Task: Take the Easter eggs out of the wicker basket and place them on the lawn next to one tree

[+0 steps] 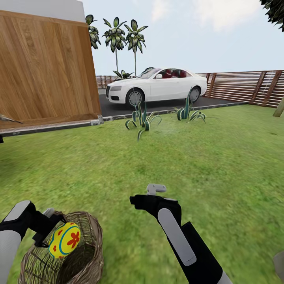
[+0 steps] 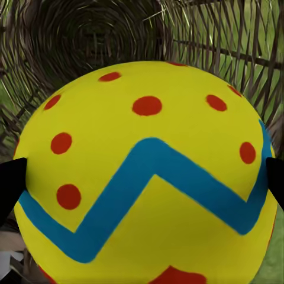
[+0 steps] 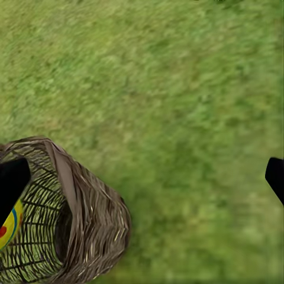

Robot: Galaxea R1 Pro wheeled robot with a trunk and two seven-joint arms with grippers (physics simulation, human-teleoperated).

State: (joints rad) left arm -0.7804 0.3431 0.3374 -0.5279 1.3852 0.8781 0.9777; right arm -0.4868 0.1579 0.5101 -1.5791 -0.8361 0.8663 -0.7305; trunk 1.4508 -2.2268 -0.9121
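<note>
Open lawn [image 1: 205, 157] fills centre and right of frame; basket [image 1: 85, 256] at lower left; two spiky plants [image 1: 142, 118] beyond.

We look down over our right gripper [image 3: 142, 177], its two dark fingertips [image 3: 12, 177] spread wide with grass and part of the basket between them. The wicker basket [image 3: 77, 219] lies beside one fingertip, and a sliver of a yellow egg [image 3: 7, 228] shows in its open mouth.
</note>
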